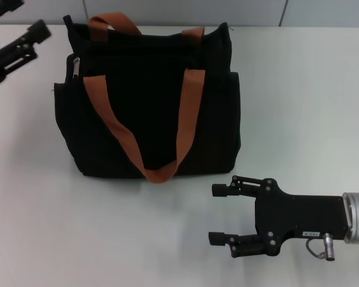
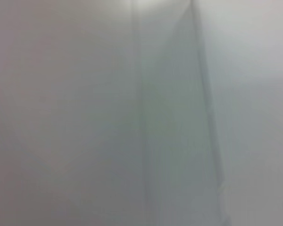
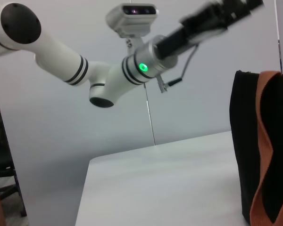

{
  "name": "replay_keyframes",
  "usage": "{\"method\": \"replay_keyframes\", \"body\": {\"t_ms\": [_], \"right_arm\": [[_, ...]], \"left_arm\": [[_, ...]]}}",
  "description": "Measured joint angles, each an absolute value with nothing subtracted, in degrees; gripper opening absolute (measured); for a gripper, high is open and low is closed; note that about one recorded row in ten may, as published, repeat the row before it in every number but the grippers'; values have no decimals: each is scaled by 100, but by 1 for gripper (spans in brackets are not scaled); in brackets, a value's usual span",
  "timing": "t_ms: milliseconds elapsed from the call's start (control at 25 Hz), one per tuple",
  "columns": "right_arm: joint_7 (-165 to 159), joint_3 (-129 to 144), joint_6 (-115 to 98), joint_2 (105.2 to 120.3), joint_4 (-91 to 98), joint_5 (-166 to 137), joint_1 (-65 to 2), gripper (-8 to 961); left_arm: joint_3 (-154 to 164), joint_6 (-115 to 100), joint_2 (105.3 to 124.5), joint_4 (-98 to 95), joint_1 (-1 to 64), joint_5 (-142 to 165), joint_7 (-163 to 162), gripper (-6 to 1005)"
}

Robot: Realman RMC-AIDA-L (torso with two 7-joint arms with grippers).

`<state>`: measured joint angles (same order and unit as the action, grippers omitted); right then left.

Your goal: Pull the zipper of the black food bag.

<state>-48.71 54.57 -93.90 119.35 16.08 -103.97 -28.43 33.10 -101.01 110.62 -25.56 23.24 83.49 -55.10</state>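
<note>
While the bag (image 1: 149, 101) stands upright toward the far middle of the white bench (image 1: 299, 107), the right tool (image 1: 221, 214) lies nearest the camera, in front of the bag's right corner and apart from it, its two black fingers spread wide and pointing left, with nothing between them.

Boxy and black, the bag is of fabric, with side pockets and two rust-orange webbing handles: one drapes down the front face in a long loop that reaches the bottom edge, the other lies over the top rim. A small silver zipper (image 1: 76, 66) pull shows at the bag's top left corner, on the dark track. In the right wrist view the bag's side and an orange strap fill the edge, with bare bench stretching away beside it.

Open bench surrounds the bag on every side, widest to its right.

Farthest off, the left tool (image 1: 12, 46) hangs above the bench left of the bag's top left corner, clear of it; its fingers are apart.
</note>
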Motion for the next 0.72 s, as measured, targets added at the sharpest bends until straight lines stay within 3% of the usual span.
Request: {"method": "replay_keyframes", "body": {"t_ms": [120, 400, 720], "right_arm": [[-4881, 5423, -9399, 11932, 1608, -10397, -2832, 821], [-4914, 5408, -9417, 11921, 1623, -10397, -2820, 821], [-4936, 5394, -9406, 11918, 1612, -10396, -2820, 822]], "left_arm": [[3304, -9503, 10879, -2576, 2328, 8745, -5512, 767], [3325, -9247, 10809, -2714, 2401, 9536, -5511, 767], [3322, -8310, 11092, -2836, 2934, 10728, -5469, 767]]}}
